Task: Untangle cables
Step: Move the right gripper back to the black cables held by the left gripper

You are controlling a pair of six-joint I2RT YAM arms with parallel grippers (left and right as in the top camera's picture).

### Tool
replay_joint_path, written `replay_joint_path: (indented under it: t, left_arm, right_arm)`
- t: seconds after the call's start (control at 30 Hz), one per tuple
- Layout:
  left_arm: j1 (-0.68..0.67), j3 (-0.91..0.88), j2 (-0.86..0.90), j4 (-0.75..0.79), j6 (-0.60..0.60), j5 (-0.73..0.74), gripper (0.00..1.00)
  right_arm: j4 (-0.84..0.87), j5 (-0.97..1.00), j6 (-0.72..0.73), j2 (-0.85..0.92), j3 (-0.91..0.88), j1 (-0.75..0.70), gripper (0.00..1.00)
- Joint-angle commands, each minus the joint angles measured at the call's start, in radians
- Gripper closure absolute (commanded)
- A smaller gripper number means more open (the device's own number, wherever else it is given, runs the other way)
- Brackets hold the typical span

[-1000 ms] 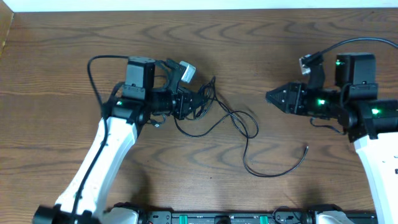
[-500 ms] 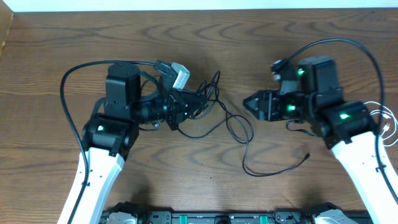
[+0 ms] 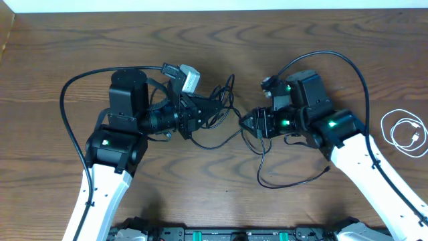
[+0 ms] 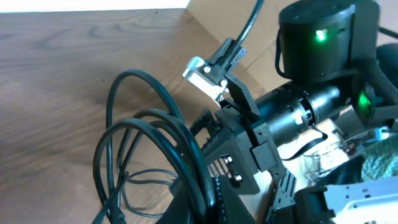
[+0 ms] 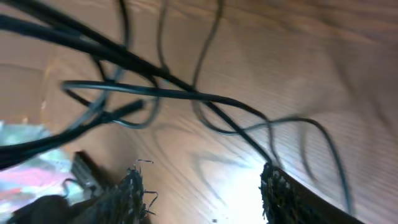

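Brown wood-grain table [image 3: 301, 47] lies under both tools. The left gripper [image 3: 217, 110] is clamped on tangled thin black cables [image 5: 155, 91], whose strands trail just before the right gripper [image 3: 251, 124], its jaws parted and empty. A coiled thin white cable [image 3: 404, 131] lies well apart, outboard of the right gripper.

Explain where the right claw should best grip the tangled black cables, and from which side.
I would grip the single black strand stretched rightward from the bunch pinched in the left claw. Come from the right, with the open right claw straddling it: it lies apart from the packed loops.
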Motion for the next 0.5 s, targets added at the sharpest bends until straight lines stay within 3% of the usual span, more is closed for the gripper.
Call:
replay_joint_path:
  t: [0.0,0.1,0.23,0.27,0.3,0.37,0.43,0.47]
  left_arm:
    - [-0.002,0.011,-0.012,0.010,-0.114,0.000,0.92]
    - [-0.001,0.011,-0.012,0.010,-0.240,-0.092,0.92]
    - [-0.002,0.011,-0.012,0.009,-0.398,-0.232,0.88]
    - [-0.002,0.011,-0.012,0.009,-0.409,-0.250,0.83]
    - [-0.002,0.011,-0.011,0.008,-0.408,-0.260,0.68]
    - [-0.002,0.011,-0.008,0.000,-0.408,-0.275,0.52]
    - [-0.002,0.011,0.000,-0.023,-0.401,-0.288,0.26]
    - [-0.002,0.011,0.002,-0.040,-0.390,-0.298,0.22]
  right_arm:
    - [0.017,-0.091,0.005,0.000,0.001,0.020,0.46]
    - [0.006,-0.089,-0.118,0.000,0.001,0.034,0.40]
    - [-0.011,-0.071,-0.137,0.000,0.001,0.035,0.34]
    - [-0.014,-0.064,-0.137,0.000,0.001,0.035,0.33]
    - [-0.019,-0.050,-0.137,-0.001,0.001,0.035,0.32]
    - [-0.026,-0.033,-0.137,-0.001,0.001,0.035,0.31]
    - [-0.032,-0.030,-0.137,-0.001,0.001,0.035,0.31]
    - [-0.035,-0.030,-0.137,-0.001,0.001,0.035,0.31]
